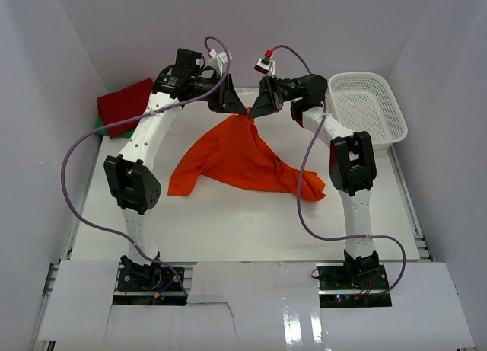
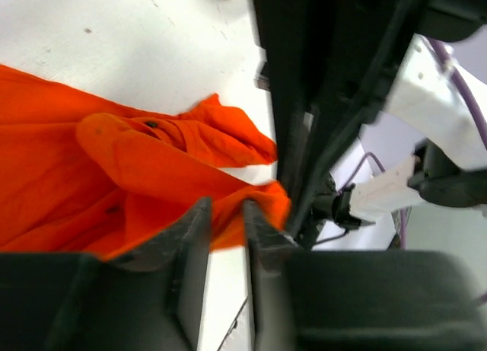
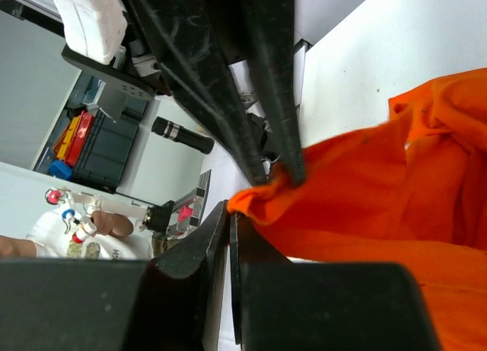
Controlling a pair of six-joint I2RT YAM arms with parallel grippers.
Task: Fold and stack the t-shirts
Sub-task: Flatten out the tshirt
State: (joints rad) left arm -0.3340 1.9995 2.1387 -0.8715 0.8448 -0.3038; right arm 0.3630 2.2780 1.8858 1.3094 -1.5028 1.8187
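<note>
The orange t-shirt [image 1: 243, 157] lies crumpled mid-table, its far corner lifted to a peak where both grippers meet. My left gripper [image 1: 242, 110] is open a little, and a fold of orange cloth [image 2: 114, 161] still lies between its fingertips [image 2: 227, 210]. My right gripper [image 1: 253, 113] comes in from the other side and is shut on the tip of that same corner [image 3: 229, 208]; the shirt [image 3: 380, 191] hangs away from it. The left gripper's fingers [image 3: 274, 100] touch the cloth just beyond. A red t-shirt [image 1: 125, 103] lies folded at the back left, with a green edge [image 1: 99, 126] under it.
A white mesh basket [image 1: 369, 107] stands at the back right, flat on the table. White walls close in the table on three sides. Purple cables loop off both arms.
</note>
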